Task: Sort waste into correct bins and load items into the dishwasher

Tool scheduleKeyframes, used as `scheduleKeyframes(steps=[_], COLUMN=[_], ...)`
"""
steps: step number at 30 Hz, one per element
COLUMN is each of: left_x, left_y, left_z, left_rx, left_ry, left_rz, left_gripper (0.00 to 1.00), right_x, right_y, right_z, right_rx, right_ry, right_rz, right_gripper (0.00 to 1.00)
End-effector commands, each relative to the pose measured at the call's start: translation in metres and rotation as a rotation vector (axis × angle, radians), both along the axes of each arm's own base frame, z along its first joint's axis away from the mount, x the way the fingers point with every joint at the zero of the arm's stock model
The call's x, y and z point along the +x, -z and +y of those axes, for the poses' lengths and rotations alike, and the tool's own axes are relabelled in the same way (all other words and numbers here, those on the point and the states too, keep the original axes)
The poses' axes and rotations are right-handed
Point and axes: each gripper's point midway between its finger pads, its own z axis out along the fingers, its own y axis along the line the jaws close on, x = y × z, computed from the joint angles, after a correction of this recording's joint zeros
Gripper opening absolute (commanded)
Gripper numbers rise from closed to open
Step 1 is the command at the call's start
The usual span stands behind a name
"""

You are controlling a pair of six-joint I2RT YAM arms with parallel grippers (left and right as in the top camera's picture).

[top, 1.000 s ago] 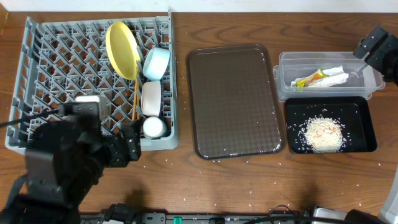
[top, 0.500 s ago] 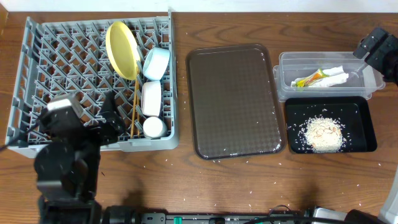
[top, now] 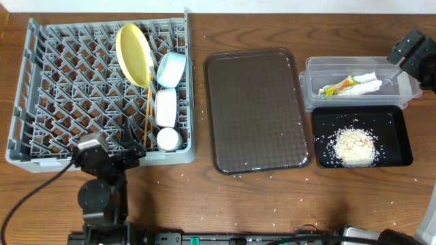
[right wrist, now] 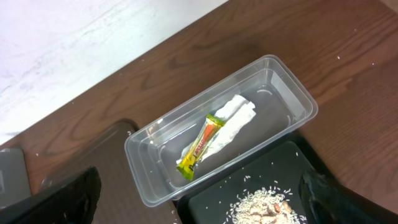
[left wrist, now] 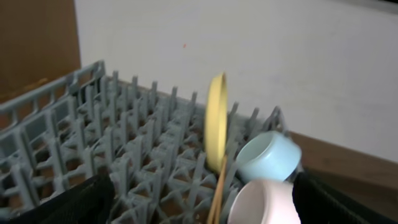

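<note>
Two arms work this tabletop, and only the left has changed within the last second: from looming large over the front-left of the grey dish rack it has drawn back and dropped, so it now sits small at the rack's near edge. The left pincer points into the rack, its fingers spread wide and holding nothing. The right pincer has not shifted; it hangs beside the clear tub, likewise wide open and empty. The load in the rack lies as before — the yellow plate on edge between pegs, the light blue bowl just beside it, then the white bowl and white cup in a row toward the front, with the chopsticks alongside them. The snack wrapper and napkin lie together in the tub; the rice scraps are heaped in the black tray just in front of it. The brown serving tray lies between rack and bins. The tabletop is dark wood, flecked with stray pale grains — a plain white wall rises behind the rack.
</note>
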Motion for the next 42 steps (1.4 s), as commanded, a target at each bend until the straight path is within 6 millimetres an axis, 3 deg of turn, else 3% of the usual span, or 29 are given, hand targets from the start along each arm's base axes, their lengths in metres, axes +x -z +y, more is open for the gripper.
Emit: scheduleKeyframes(steps=[1,16,22,42], left_x=[-0.007,-0.012,-0.014,-0.013], left_y=[0.004,0.054,0.085,0.085], left_z=[0.006,0.009,0.008,0.008], left_rx=[0.037,0.071,0.061,0.063], left_ry=[-0.026,-0.046,-0.041,-0.038], left_rz=[-0.032,-0.018,0.089,0.088], left_gripper=[0.92,0.92,0.92,0.93], right_x=[-0.001,-0.001,-0.001,-0.001], right_y=[-0.002,-0.002,-0.002,-0.002], right_z=[-0.003,-0.003,-0.003,-0.003], right_rx=[-0.007,-0.007,-0.007,-0.007], right_ry=[0.017,0.017,0.017,0.017], right_rz=[-0.004,-0.004,-0.004,-0.004], right_gripper=[0.99,0.99,0.99,0.99])
